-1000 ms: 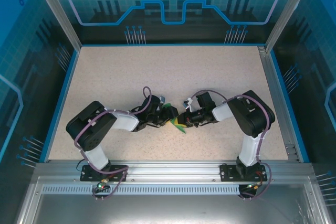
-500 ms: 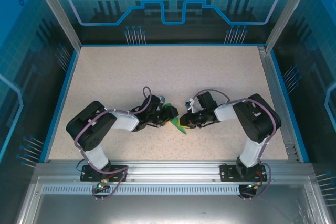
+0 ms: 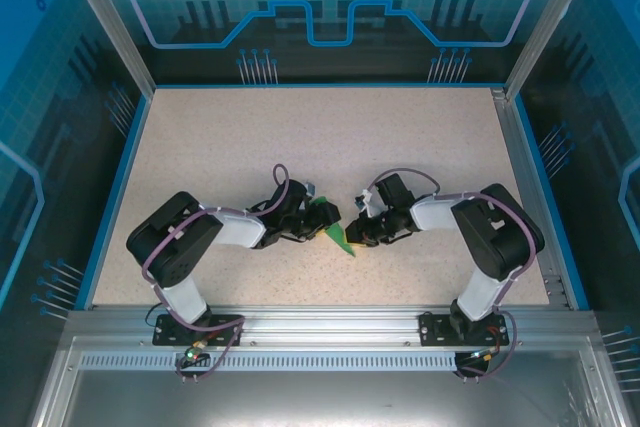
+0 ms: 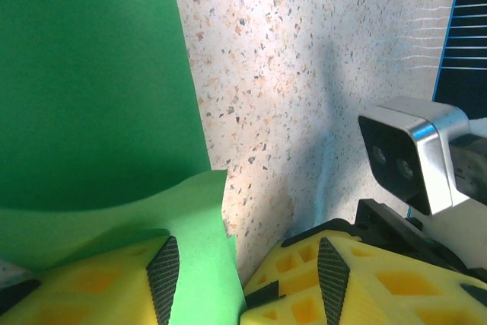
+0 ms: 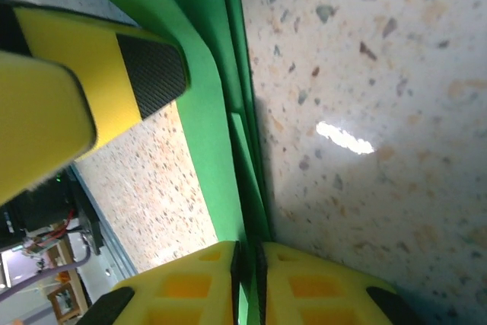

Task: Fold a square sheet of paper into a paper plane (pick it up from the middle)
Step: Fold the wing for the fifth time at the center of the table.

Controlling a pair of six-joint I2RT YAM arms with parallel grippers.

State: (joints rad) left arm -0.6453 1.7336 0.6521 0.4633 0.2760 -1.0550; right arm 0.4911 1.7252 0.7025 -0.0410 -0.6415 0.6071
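The square sheet of paper (image 3: 337, 233), bright green and folded into a narrow creased shape, lies on the table between my two grippers. In the left wrist view the paper (image 4: 91, 81) covers the left side, and one flap curls against the inner pad of my left finger. My left gripper (image 4: 247, 256) stands open, with green paper and a yellow finger of my right gripper in the gap; from above the left gripper (image 3: 314, 221) sits at the paper's left edge. My right gripper (image 5: 247, 253) is shut on the folded edge of the paper (image 5: 202, 112), whose layers run up between the pads. From above, the right gripper (image 3: 355, 235) meets the paper from the right.
The speckled table (image 3: 320, 137) is walled by a blue rim and glass panels. A yellow finger of the left gripper (image 5: 99, 66) hangs close over the paper in the right wrist view. The right wrist's camera housing (image 4: 415, 154) sits just right of my left fingers.
The right arm's elbow has swung out to the right while its gripper stays at the paper, its jaws easing slightly. The left arm has held still.
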